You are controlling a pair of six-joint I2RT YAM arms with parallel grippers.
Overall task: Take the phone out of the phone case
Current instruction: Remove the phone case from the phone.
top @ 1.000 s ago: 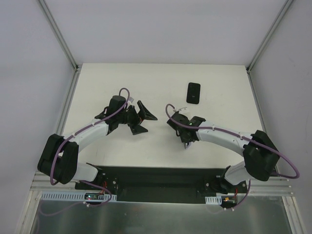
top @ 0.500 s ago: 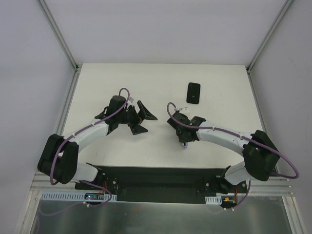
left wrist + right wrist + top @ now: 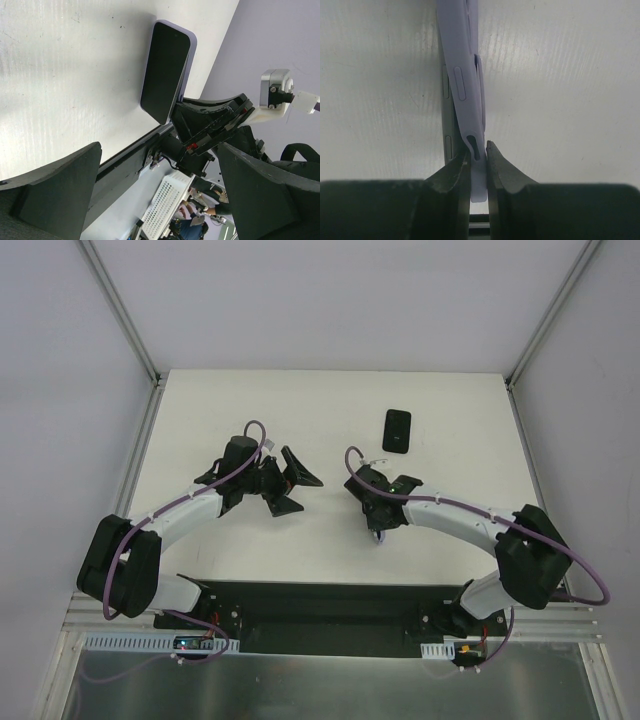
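The phone stands on its edge on the white table, dark screen (image 3: 165, 70) facing my left wrist camera. Its lavender case (image 3: 465, 75) is peeled away from the grey side with the buttons (image 3: 447, 100). My right gripper (image 3: 477, 147) is shut on the case's loose edge; in the top view it (image 3: 378, 525) sits at mid-table with only a lavender sliver (image 3: 377, 534) showing under it. My left gripper (image 3: 295, 483) is open and empty, to the left of the phone and apart from it; its two fingers (image 3: 55, 190) frame the left wrist view.
A black phone-shaped item (image 3: 397, 430) lies flat on the table at the back right. The table (image 3: 250, 400) has metal rails along its left and right edges. The black base plate (image 3: 320, 605) lies at the near edge.
My right gripper has shifted slightly left and away from the near edge with the case in it. The left arm has not moved.
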